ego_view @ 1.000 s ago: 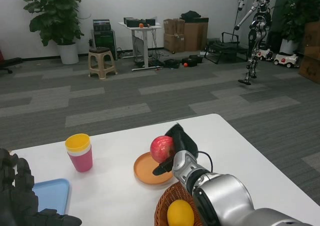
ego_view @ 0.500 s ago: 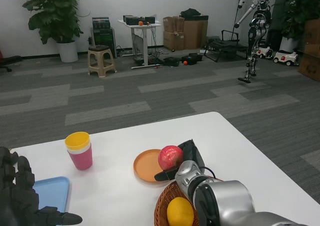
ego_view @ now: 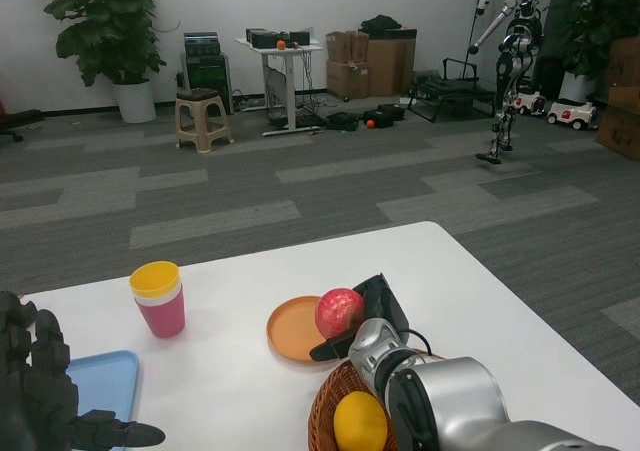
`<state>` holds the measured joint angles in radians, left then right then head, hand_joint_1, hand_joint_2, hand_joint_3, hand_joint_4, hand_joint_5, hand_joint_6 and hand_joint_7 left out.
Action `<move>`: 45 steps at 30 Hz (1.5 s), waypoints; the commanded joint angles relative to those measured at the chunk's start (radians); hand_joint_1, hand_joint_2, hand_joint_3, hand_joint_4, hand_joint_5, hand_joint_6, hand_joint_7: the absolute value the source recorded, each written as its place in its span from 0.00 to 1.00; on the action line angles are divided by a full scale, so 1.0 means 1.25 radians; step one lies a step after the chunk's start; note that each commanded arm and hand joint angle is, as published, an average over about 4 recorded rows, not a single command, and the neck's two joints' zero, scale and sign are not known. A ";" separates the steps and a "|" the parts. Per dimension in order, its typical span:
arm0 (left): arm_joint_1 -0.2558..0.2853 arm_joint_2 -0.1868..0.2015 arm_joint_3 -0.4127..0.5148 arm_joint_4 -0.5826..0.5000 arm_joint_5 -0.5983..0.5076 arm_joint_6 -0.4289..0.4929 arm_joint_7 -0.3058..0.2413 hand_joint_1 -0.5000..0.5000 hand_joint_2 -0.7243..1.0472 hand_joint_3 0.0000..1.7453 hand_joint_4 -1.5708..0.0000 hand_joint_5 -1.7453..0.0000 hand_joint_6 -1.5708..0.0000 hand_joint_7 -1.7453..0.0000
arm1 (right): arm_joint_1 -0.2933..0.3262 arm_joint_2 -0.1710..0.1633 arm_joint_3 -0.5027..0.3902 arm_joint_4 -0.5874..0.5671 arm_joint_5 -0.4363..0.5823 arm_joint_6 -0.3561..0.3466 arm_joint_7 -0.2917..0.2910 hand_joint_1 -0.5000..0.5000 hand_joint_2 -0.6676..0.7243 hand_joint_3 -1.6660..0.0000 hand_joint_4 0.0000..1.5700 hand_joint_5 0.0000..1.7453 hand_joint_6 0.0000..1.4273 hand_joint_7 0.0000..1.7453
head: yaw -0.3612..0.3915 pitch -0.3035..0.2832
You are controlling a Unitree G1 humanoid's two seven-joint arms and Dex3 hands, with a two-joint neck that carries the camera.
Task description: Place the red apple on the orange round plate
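in the lower middle the right hand (ego_view: pixel 372 311) fingers grip the red apple (ego_view: pixel 339 313) at the orange round plate (ego_view: pixel 297 330) edge; i judge release comes next.

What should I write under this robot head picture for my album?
Right hand holds the red apple at the orange round plate.

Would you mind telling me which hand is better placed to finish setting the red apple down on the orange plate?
The right hand. It already holds the red apple over the near-right edge of the orange plate, while the left hand waits far off by the blue tray.
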<state>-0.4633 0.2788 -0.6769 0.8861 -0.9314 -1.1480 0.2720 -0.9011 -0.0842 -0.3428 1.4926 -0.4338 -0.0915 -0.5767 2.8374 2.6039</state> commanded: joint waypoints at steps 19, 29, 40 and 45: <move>0.006 0.002 -0.011 0.000 -0.006 -0.003 0.000 0.00 0.01 0.05 1.00 1.00 1.00 1.00 | -0.045 0.017 0.021 -0.005 -0.004 0.006 -0.025 0.69 0.18 0.86 1.00 0.94 0.96 0.96 | 0.000 0.017; 0.006 0.002 -0.011 0.000 -0.006 -0.003 0.000 0.00 0.03 0.05 1.00 1.00 1.00 1.00 | -0.044 0.017 0.021 -0.005 -0.004 0.005 -0.026 0.67 0.18 0.86 1.00 0.94 0.96 0.96 | 0.000 0.017; 0.015 0.002 -0.009 -0.001 -0.006 -0.003 0.000 0.00 0.04 0.05 1.00 1.00 1.00 1.00 | -0.033 0.019 0.044 -0.005 -0.009 -0.010 -0.024 0.67 0.15 0.86 0.96 0.94 0.88 0.96 | 0.000 0.013; 0.024 0.003 -0.004 -0.004 -0.006 -0.003 0.000 0.00 0.00 0.05 1.00 1.00 1.00 1.00 | -0.004 0.015 0.100 -0.017 -0.014 -0.103 -0.014 0.67 0.14 0.86 0.75 0.90 0.73 0.95 | 0.003 0.011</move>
<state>-0.4503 0.2789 -0.6843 0.8851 -0.9318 -1.1480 0.2721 -0.9211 -0.0661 -0.2370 1.4868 -0.4478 -0.1731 -0.6001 2.8395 2.6186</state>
